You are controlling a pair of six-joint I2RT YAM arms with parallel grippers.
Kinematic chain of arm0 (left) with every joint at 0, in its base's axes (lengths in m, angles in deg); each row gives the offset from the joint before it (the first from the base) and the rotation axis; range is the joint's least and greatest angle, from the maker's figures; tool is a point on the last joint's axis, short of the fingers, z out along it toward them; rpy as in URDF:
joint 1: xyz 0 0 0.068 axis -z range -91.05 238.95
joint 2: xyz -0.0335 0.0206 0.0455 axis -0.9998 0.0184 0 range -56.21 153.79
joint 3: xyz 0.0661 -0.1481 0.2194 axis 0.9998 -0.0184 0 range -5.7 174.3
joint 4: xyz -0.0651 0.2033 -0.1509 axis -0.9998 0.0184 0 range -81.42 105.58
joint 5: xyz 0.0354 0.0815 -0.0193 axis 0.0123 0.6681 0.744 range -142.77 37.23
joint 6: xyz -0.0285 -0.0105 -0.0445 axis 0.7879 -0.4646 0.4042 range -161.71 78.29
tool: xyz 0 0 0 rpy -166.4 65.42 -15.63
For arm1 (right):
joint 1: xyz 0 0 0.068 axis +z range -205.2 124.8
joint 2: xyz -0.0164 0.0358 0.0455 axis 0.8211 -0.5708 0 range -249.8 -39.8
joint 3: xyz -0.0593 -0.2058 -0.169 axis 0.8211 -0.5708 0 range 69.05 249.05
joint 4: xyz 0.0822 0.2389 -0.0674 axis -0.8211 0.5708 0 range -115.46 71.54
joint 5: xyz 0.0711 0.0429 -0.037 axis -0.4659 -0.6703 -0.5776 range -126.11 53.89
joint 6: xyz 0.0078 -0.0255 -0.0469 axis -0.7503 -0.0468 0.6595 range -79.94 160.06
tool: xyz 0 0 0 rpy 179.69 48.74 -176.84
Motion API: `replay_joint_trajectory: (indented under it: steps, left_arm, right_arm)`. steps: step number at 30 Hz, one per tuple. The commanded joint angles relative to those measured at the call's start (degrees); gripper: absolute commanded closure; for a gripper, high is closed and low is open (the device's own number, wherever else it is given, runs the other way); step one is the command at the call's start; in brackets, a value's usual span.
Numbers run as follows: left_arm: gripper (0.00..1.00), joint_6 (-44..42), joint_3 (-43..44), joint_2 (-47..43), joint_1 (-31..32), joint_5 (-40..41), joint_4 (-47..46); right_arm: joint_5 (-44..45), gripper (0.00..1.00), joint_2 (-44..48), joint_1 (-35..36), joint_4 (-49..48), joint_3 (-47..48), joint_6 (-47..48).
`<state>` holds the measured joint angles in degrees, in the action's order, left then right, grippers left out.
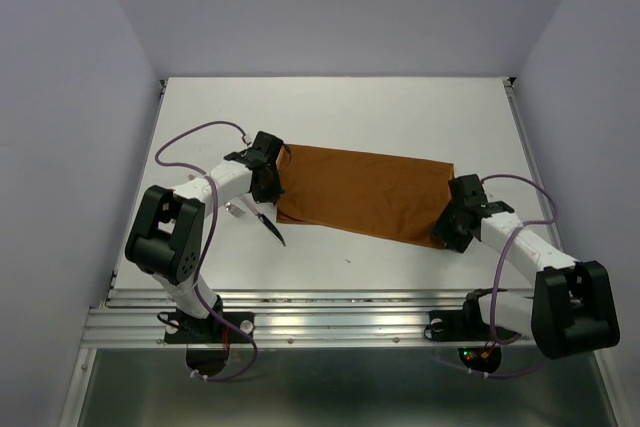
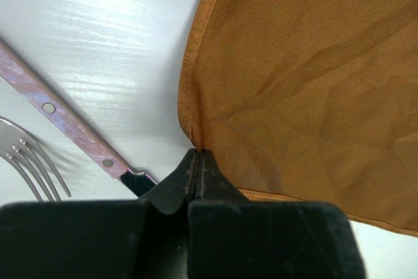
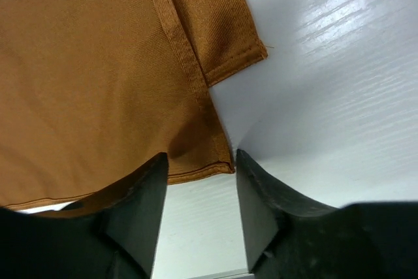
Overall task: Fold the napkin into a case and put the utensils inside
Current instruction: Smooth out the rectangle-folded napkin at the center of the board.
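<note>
While left claw (image 2: 198, 156) clamps the napkin (image 2: 307, 83), right claw (image 3: 200, 161) apart, straddling its corner

**Worktop** (image 1: 400, 117): white, smooth, glossy, faintly streaked.

**Lying on it:**
1. Napkin (image 1: 365, 192): rust-orange cloth folded to a long rectangle, flat, spanning the gap between both claws. One short edge meets the tips of the left claw (image 2: 198, 155). The opposite hemmed corner, showing two layers, lies between the fingers of the right claw (image 3: 199, 161).
2. Knife (image 2: 65, 122): mottled pink handle with two rivets, just beside the left claw on the side away from the napkin, slanting toward the claw.
3. Fork (image 2: 32, 161): silver, tines showing, beyond the knife from the left claw.
</note>
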<state>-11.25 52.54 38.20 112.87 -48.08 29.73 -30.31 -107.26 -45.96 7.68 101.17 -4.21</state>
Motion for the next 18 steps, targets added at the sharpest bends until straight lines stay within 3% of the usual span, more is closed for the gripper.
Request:
replay_joint_trajectory:
  steps: [1, 4, 13, 18]
  left_arm:
    - [1.00, -0.8, 1.1, -2.2, 0.2, 0.6, 1.2]
    - [1.00, -0.8, 1.1, -2.0, 0.2, 0.6, 1.1]
    - [1.00, -1.0, 1.1, -1.9, 0.3, 0.5, 1.0]
    - [1.00, -1.5, 2.1, -2.4, 0.3, 0.5, 2.0]
  right_arm:
    - [0.8, 0.54, -2.1, 1.9, -1.2, 0.7, 0.9]
    - [1.6, 0.70, -2.4, 3.2, -1.2, 0.9, 0.4]
    - [2.8, 0.98, -2.0, 3.7, -0.6, 1.3, 0.1]
    - [4.5, 0.99, 1.3, 3.7, 2.7, 5.0, 0.5]
